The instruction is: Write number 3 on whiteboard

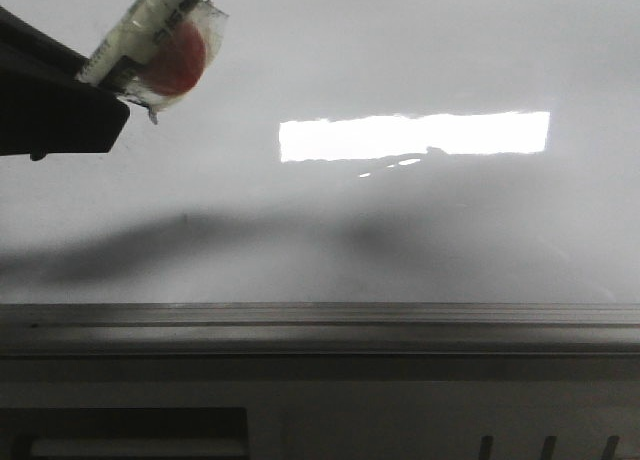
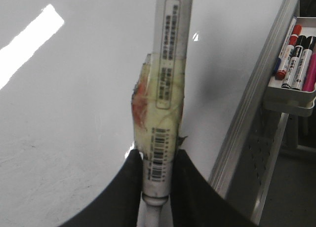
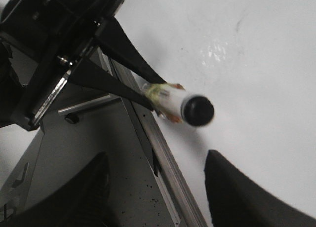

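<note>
**Marker clamped in the left gripper, board surface blank in view**

No drawn 3 can be made out on the whiteboard (image 1: 400, 70) in any of the three views, only glossy white surface, a bright rectangular light reflection and a soft dark shadow band. The board is spread out under and ahead of the left gripper (image 2: 157, 170), with its grey metal rim (image 1: 320, 325) running along the near edge in the front view.

A white marker (image 2: 170, 64) is pinched between the left gripper's two dark fingers (image 2: 129, 187), so that one is closed on the barrel. The barrel is wrapped in yellowish tape with a reddish lump (image 1: 175, 60) stuck to its side, just beyond the fingers. In the right wrist view the marker's dark cap end (image 3: 197, 110) is seen pointing toward the camera, slightly blurred, held over the board close to the rim.

The right gripper (image 3: 155, 187) is seen spread wide with nothing between its fingers, positioned near the marker's cap end but apart from it.

Off past the board's edge, beside the left gripper, a small tray (image 2: 289, 101) is loaded with spare markers (image 2: 296, 56) in red, black and pink.
</note>
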You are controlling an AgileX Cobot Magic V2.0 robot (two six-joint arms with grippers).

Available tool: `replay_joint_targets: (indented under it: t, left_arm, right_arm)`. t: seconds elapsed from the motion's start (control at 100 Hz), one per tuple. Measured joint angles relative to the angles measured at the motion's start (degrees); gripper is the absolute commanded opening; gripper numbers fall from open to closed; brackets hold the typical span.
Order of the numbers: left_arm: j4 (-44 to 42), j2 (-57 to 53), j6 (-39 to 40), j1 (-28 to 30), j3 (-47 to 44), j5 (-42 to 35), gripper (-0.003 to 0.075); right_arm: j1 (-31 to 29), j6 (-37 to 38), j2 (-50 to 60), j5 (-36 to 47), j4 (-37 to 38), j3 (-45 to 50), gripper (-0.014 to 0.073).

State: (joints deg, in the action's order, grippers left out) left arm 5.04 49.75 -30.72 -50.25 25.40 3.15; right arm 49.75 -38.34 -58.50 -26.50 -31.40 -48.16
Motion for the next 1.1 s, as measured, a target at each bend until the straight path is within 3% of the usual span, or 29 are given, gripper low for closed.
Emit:
replay_joint_targets:
  t: [0.35,0.42,0.68,0.86,0.93,1.1]
  left_arm:
    - [-2.75,0.00,0.00,-4.78,0.00,0.11,-0.0020]
    - [-2.75,0.00,0.00,-4.78,0.00,0.22,-0.0020]
    - [-3.27,0.00,-0.46,-4.78,0.00,0.53,-0.0020]
    - [-3.58,0.00,-0.88,-4.78,0.00,0.88,-0.0015]
    - [-3.58,0.00,-0.97,-4.78,0.00,0.88,0.0045]
    - [-3.16,-0.81,-0.87,-2.61,0.00,0.96,0.0338]
  right_arm:
    - [5.06,-0.25,-7.87,4.22,-0.13,-2.86,0.0377]
    - [5.06,-0.25,-8.17,4.36,-0.13,-2.98,0.0316]
    - [5.06,-0.25,-8.26,4.60,0.73,-2.98,-0.0074]
    - [5.06,-0.37,-8.26,4.05,0.59,-2.98,-0.0071]
    - [5.06,-0.37,-8.26,4.05,0.59,-2.98,-0.0071]
    - [5.06,-0.37,-8.26,4.61,0.59,-3.48,-0.0071]
